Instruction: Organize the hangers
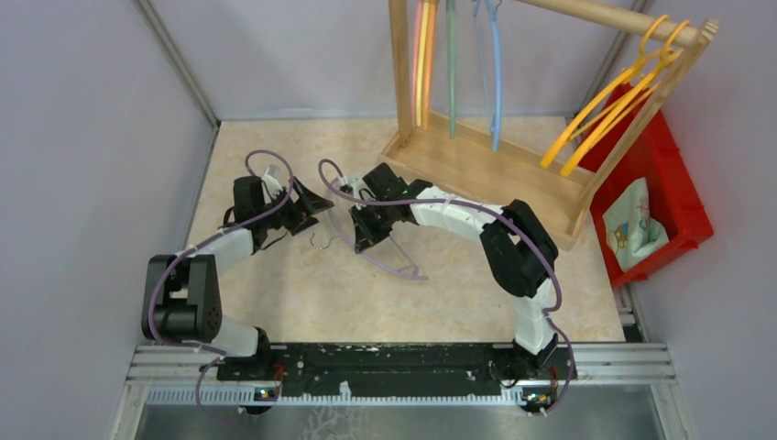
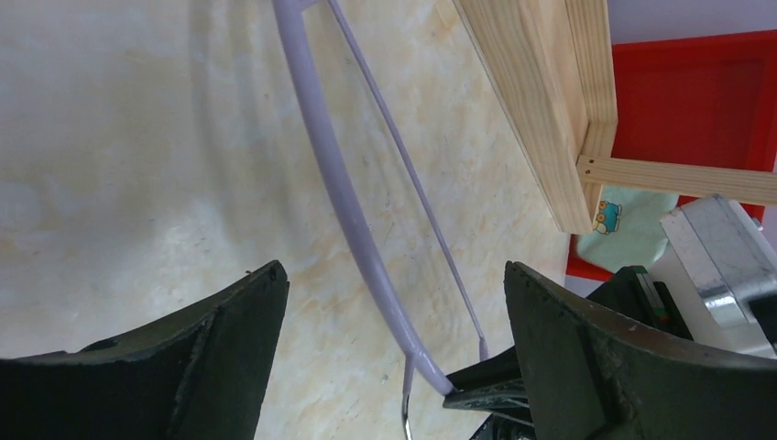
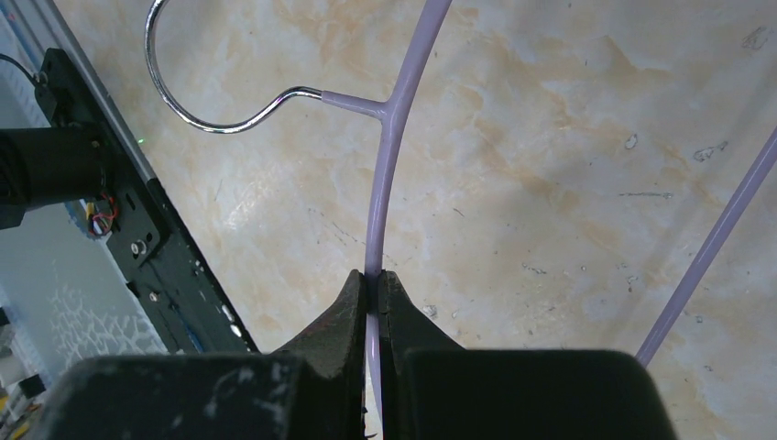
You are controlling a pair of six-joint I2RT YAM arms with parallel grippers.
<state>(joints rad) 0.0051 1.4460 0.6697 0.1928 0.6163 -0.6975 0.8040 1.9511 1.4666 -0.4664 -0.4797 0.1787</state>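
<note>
A purple hanger (image 1: 403,271) lies low over the table between the two arms, its metal hook (image 1: 321,241) pointing left. My right gripper (image 1: 366,234) is shut on its curved arm just below the hook's stem; the right wrist view shows the jaws (image 3: 371,277) pinching the purple hanger (image 3: 389,156), with the hook (image 3: 183,96) beyond. My left gripper (image 1: 310,207) is open and empty next to the hook. In the left wrist view the purple hanger (image 2: 334,179) runs between the spread jaws of the left gripper (image 2: 392,272) without touching them. Pink, orange and yellow hangers (image 1: 423,64), a green one (image 1: 451,69), a blue one (image 1: 496,78) and two yellow ones (image 1: 605,110) hang on the rack.
The wooden rack (image 1: 486,170) stands at the back right, its base (image 2: 541,101) close to the grippers. A red bin (image 1: 683,197) holding a patterned cloth (image 1: 632,225) sits right of it. Grey walls close in the left and back. A black rail (image 3: 137,247) runs along the near edge.
</note>
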